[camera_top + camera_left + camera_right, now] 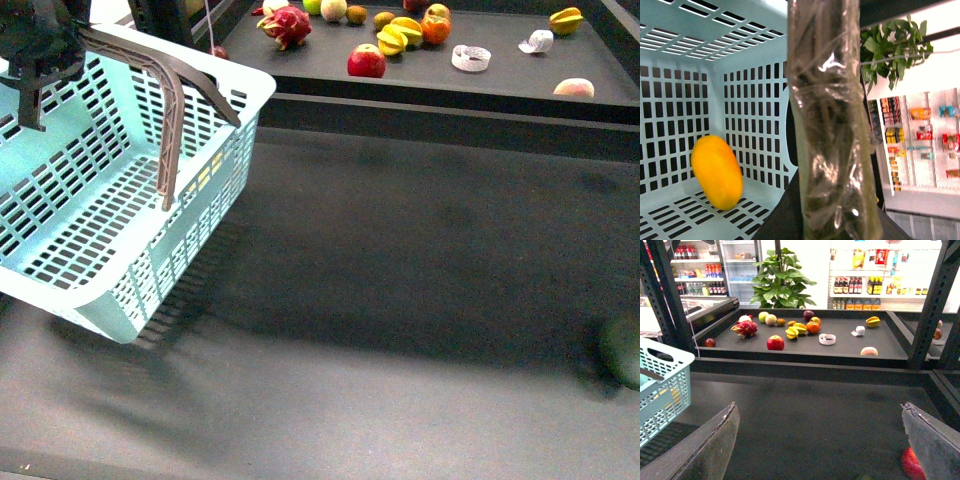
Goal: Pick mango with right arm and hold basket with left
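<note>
Your left gripper [35, 75] holds the tilted basket [120, 200]; the mango [716, 171] may roll. Right jaws wide, empty.

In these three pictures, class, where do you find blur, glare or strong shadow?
Front view: the basket throws a slotted shadow rightward on the dark table. Left wrist view: the mango looks slightly smeared; the wrapped finger shows glare. Right wrist view: bright store background, near fingers soft.

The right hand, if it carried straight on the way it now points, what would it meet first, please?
Nothing close: the right hand is open over bare dark table; straight on, probably the fruit shelf's front edge, though depth is unclear.
</note>
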`<action>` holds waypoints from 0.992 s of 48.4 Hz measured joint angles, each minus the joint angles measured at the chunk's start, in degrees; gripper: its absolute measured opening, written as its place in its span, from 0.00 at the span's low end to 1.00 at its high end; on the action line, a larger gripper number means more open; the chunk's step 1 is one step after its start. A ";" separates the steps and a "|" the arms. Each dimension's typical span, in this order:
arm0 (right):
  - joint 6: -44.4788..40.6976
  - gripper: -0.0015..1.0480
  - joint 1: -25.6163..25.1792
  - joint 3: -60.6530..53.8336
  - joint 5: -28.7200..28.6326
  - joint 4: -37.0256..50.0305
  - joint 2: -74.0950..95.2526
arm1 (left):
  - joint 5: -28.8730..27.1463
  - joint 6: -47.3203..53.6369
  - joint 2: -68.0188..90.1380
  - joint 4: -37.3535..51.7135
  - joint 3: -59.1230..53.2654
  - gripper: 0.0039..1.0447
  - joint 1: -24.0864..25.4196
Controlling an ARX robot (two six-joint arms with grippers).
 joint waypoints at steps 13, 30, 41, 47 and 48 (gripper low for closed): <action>0.00 0.92 0.00 0.00 0.00 0.00 0.00 | -0.76 -6.40 5.03 -1.68 3.82 0.08 0.42; 0.00 0.92 0.00 0.00 0.00 0.00 0.00 | -0.50 -7.98 7.76 -6.80 8.17 0.13 -0.11; 0.00 0.92 0.00 0.00 0.00 0.00 0.00 | -1.44 -7.74 4.83 -5.62 5.38 0.59 1.03; 0.00 0.92 0.00 0.00 0.00 0.00 0.00 | -1.25 -5.25 -0.48 -4.48 1.11 0.80 1.64; 0.00 0.92 0.00 0.00 0.00 0.00 0.00 | -1.22 -4.39 -2.16 -3.89 -0.11 0.85 1.84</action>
